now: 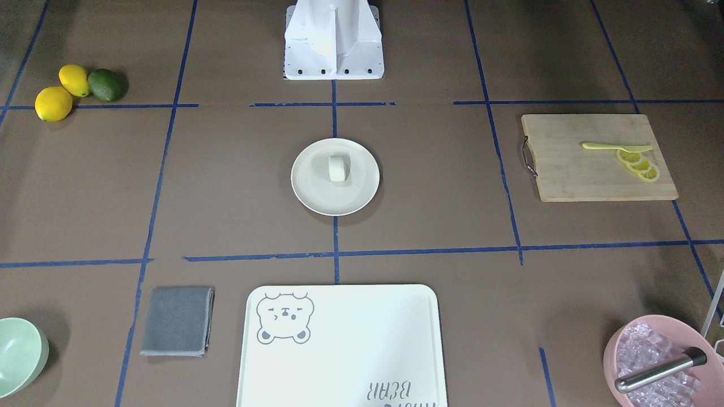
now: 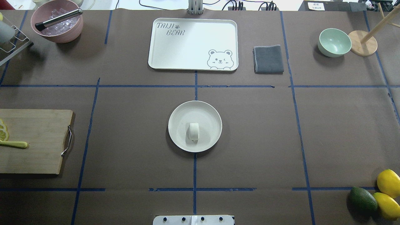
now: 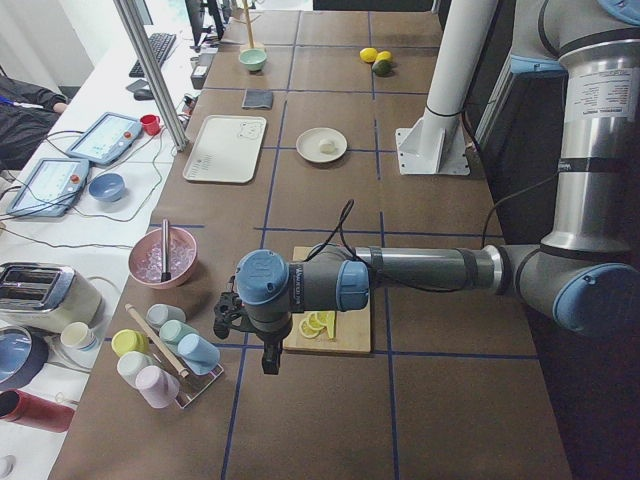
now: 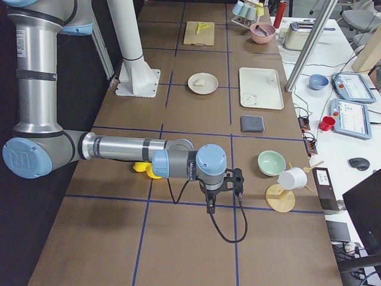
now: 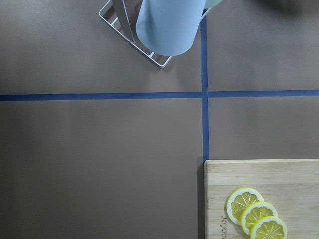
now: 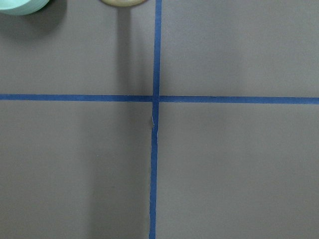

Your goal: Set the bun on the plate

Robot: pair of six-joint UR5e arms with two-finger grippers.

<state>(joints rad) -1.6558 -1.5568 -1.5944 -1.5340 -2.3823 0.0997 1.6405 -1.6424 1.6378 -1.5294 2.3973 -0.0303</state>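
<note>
Bun (image 2: 194, 131) sits on the plate (image 2: 207, 120), slightly toward the robot's side of centre, resting on the plate floor. It's plain white, smooth, a short rounded cylinder lying on its side, and much smaller than the plate. The plate is round, cream-white and unmarked, dead centre on the table (image 2: 131, 125), over a blue tape line.

Only readable writing: "TAIJI BEAR" on the white tray (image 2: 187, 47), with a winking bear print in the opposite corner. The tray is across the table from the robot, well apart from the plate. Lettering on the arm joints is too small to read.

Grey folded cloth (image 2: 268, 59) just beside the tray, pale green bowl (image 2: 334, 42) further along. Wooden board (image 2: 34, 140) on the robot's left carries lemon slices (image 1: 639, 164) and a yellow knife (image 1: 613, 147). Pink bowl of ice (image 2: 57, 23) has a metal tool in it. Two lemons and an avocado (image 2: 362, 198) at the near right corner.

Left claw (image 3: 269, 362) hangs just beyond the board end, right claw (image 4: 209, 208) over bare table near the green bowl, both far from the plate. Each shows only in a side view, so I can't tell the claw width.
</note>
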